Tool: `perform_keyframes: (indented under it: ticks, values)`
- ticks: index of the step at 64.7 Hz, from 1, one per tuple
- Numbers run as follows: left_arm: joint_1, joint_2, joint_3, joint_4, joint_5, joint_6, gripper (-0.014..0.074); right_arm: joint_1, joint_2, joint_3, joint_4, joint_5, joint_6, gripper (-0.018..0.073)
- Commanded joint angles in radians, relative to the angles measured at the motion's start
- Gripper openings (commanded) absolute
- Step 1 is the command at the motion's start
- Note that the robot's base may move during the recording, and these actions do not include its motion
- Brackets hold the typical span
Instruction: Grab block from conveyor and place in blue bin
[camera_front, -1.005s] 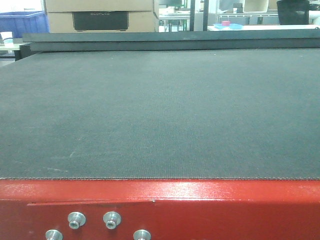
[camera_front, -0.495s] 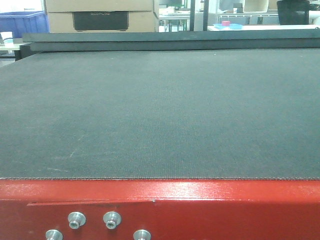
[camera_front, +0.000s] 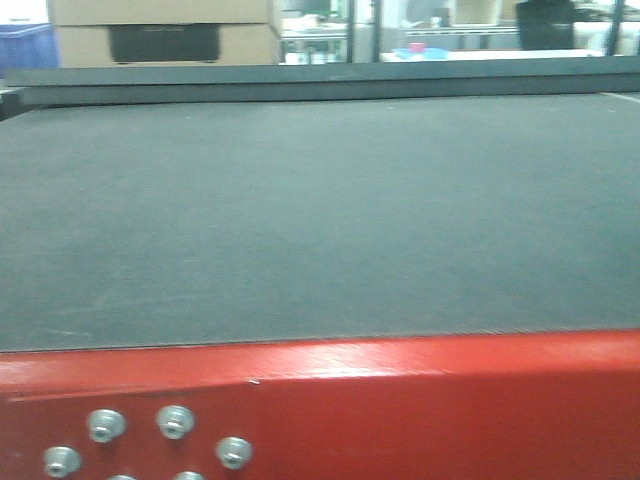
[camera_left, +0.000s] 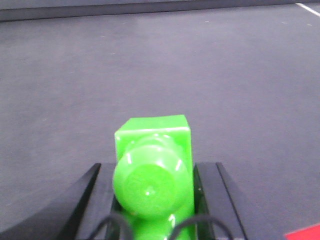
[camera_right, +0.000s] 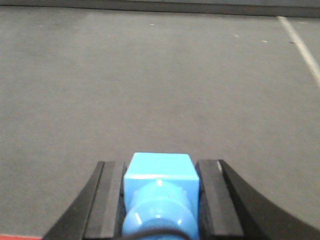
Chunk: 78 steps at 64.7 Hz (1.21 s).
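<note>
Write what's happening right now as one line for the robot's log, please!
left hand: shut on green block | right hand: shut on blue block | both: over conveyor | binning: not yet done

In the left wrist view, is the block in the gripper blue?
No, the left gripper is closed on a green block, whose round bright green stud faces the camera.
</note>
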Motion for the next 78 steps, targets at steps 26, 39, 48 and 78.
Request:
perform_keyframes:
  ticks: [26, 39, 48, 78]
  values:
    - [-0.007, -0.007, -0.01, -0.005, -0.018, 0.0, -0.0111, 0.002, -0.004, -0.009, -0.012, -0.018, -0.007, -0.0154]
    - [-0.007, -0.007, -0.01, -0.005, -0.018, 0.0, -0.0111, 0.002, -0.004, -0.009, -0.012, -0.018, -0.007, -0.0154]
    - [-0.007, -0.007, -0.01, -0.005, -0.018, 0.0, -0.0111, 0.002, -0.004, -0.009, -0.012, -0.018, -0.007, -0.0154]
    - [-0.007, -0.007, -0.01, -0.005, -0.018, 0.0, -0.0111, 0.002, -0.004, -0.009, -0.012, -0.018, -0.007, -0.0154]
